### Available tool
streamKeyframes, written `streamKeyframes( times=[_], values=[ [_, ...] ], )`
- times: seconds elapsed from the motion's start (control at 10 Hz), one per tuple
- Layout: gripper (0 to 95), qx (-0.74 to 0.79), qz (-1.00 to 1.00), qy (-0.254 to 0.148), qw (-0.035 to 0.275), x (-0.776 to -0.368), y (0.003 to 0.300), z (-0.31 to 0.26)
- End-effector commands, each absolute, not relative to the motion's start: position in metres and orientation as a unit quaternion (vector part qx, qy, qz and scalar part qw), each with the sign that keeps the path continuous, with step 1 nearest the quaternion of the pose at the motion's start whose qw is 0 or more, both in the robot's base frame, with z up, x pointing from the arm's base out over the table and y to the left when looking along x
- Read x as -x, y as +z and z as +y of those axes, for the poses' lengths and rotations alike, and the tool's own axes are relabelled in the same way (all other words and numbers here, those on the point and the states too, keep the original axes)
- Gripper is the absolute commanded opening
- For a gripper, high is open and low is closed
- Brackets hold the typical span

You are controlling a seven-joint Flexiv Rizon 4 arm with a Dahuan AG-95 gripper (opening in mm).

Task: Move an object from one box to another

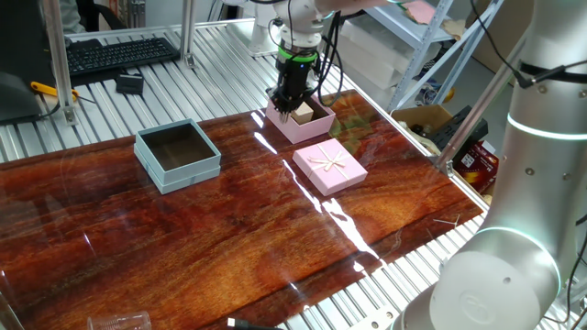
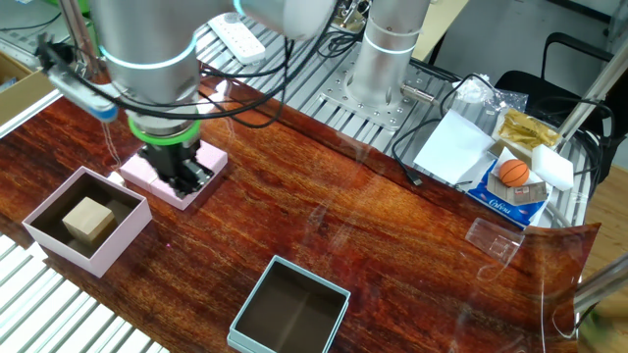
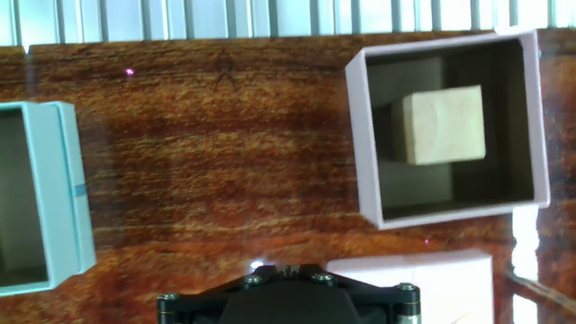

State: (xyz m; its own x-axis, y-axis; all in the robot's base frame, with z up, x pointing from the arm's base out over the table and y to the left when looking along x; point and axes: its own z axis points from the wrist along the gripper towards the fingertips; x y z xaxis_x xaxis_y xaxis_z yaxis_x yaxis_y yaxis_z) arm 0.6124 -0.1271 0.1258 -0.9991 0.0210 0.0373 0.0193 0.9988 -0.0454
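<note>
The light tan cube (image 2: 86, 218) lies inside the pink box (image 2: 37, 230), also seen in the hand view (image 3: 443, 124) within the pink walls (image 3: 367, 135). In one fixed view the cube (image 1: 303, 115) shows just beside the fingers, inside the pink box (image 1: 312, 129). My gripper (image 2: 186, 179) hangs over the bare table, beside the flat pink lid and the pink box, with its jaws together and nothing in them. Only its tips (image 3: 281, 268) show in the hand view. The pale blue-grey box (image 1: 177, 154) stands apart, with nothing inside (image 2: 289, 309) (image 3: 67, 193).
A flat pink lid with a ribbon bow (image 1: 330, 167) lies next to the pink box. A keyboard (image 1: 119, 53) lies beyond the table. A second robot arm base (image 1: 523, 220) stands at the right edge.
</note>
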Motion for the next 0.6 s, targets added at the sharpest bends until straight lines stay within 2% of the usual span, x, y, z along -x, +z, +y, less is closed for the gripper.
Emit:
streamKeyframes(
  times=[0.1, 0.6],
  values=[
    [0.0, 0.009, -1.000, 0.023, 0.010, -0.6133, 0.1194, -0.1319],
    [0.0, 0.005, -1.000, 0.019, 0.009, -0.6128, 0.1113, -0.1378]
  ],
)
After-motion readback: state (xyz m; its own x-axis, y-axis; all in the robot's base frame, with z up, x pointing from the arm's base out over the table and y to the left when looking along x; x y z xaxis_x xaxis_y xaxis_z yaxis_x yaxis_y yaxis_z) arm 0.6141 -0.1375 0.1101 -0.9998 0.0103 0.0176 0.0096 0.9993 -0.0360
